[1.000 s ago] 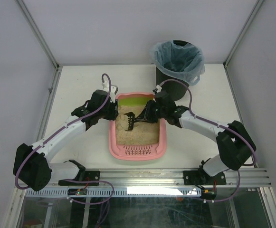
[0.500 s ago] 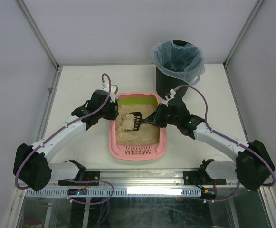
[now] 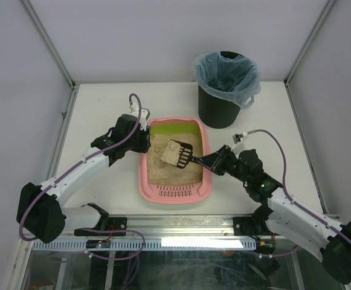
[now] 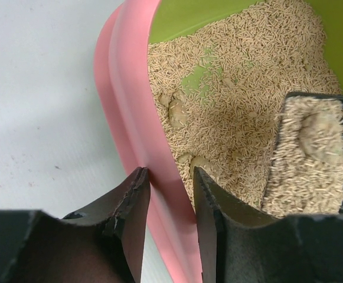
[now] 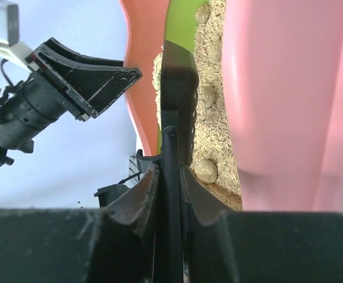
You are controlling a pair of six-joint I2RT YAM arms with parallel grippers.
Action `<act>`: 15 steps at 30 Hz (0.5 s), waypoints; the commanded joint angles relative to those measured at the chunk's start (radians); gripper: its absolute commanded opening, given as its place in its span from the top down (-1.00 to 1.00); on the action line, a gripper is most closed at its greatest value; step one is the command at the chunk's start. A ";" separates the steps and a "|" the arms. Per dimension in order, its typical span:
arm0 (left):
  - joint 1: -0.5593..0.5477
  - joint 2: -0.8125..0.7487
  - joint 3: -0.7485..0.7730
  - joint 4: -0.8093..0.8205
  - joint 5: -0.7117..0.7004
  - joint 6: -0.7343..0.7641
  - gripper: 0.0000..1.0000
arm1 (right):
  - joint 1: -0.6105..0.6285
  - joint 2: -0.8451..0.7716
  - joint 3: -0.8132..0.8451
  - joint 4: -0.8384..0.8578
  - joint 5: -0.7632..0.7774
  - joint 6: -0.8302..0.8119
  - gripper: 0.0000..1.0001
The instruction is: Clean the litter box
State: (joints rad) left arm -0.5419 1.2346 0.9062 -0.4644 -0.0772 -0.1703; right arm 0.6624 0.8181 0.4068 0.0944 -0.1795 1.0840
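While the shallow pink plastic litter box [image 3: 175, 194] with beige sandy litter lies on the white table [image 3: 103, 109], just before the black cylindrical bin [image 3: 220, 109], the left gripper [image 4: 170, 177] pinches its side wall farther from this bin. The right gripper [image 5: 168, 177] is closed tight on the handle of a small black slotted scoop [image 3: 178, 152], which carries litter and a clump above the box.

table [image 3: 103, 109]: white | on it: litter box [image 3: 144, 178], black bin [image 3: 218, 112]
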 commanded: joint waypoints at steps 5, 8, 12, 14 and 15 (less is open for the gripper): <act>-0.005 -0.014 -0.001 0.030 -0.005 0.023 0.30 | -0.004 -0.162 -0.227 0.455 0.053 0.244 1.00; -0.005 -0.008 0.002 0.029 -0.008 0.027 0.30 | -0.010 -0.123 -0.204 0.500 -0.057 0.200 1.00; -0.006 -0.007 -0.002 0.030 -0.014 0.026 0.30 | -0.031 -0.269 -0.256 0.371 0.122 0.286 1.00; -0.006 -0.010 -0.005 0.029 -0.018 0.027 0.29 | -0.032 -0.254 -0.249 0.391 0.100 0.278 1.00; -0.006 -0.009 -0.004 0.030 -0.020 0.027 0.29 | -0.033 -0.206 -0.214 0.394 0.038 0.236 1.00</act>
State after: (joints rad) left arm -0.5423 1.2343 0.9062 -0.4648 -0.0826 -0.1696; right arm 0.6388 0.5827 0.1444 0.3878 -0.1329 1.3132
